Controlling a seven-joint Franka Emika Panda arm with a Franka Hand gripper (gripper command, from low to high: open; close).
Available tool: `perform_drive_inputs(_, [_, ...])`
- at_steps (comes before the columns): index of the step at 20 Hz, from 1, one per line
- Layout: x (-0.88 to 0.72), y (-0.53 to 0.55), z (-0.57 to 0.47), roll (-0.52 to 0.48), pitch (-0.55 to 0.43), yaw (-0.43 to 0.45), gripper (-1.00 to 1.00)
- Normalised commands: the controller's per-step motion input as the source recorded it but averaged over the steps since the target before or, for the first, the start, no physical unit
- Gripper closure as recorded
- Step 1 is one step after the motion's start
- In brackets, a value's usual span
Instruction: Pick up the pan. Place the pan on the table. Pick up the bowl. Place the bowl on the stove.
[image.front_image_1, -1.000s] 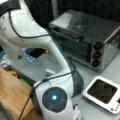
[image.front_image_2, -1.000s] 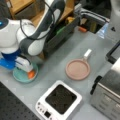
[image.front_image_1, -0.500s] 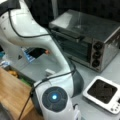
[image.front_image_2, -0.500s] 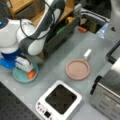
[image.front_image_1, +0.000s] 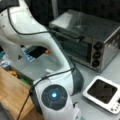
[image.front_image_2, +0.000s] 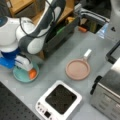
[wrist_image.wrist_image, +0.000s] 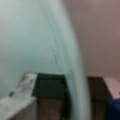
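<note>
The light teal bowl (image.front_image_2: 22, 75) sits on the grey table (image.front_image_2: 52, 62) at a front view's left, with an orange food piece (image.front_image_2: 32, 74) inside. My gripper (image.front_image_2: 24, 67) reaches down onto its left rim. In the wrist view the bowl (wrist_image.wrist_image: 30, 37) fills the left side, and its rim runs between the dark fingers (wrist_image.wrist_image: 50, 85) of the gripper (wrist_image.wrist_image: 76, 86), which is shut on it. The pink pan (image.front_image_2: 78, 69) lies flat on the table, its white handle (image.front_image_2: 87, 53) pointing up-right. The stove (image.front_image_2: 60, 99) (image.front_image_1: 102, 93) stands bare. In a front view the bowl is out of the frame.
A steel toaster oven (image.front_image_1: 87, 37) (image.front_image_2: 107, 95) stands to the right of the stove. A wooden board (image.front_image_1: 12, 96) and a dark rack with small items (image.front_image_2: 62, 32) lie behind the arm's base (image.front_image_2: 10, 32).
</note>
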Motion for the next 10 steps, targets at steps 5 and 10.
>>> perform_drive_inputs(5, [-0.02, 0.08, 0.12, 0.105, 0.026, -0.069, 1.0])
perform_drive_inputs(10, [0.04, 0.13, 0.13, 0.095, 0.029, -0.079, 1.0])
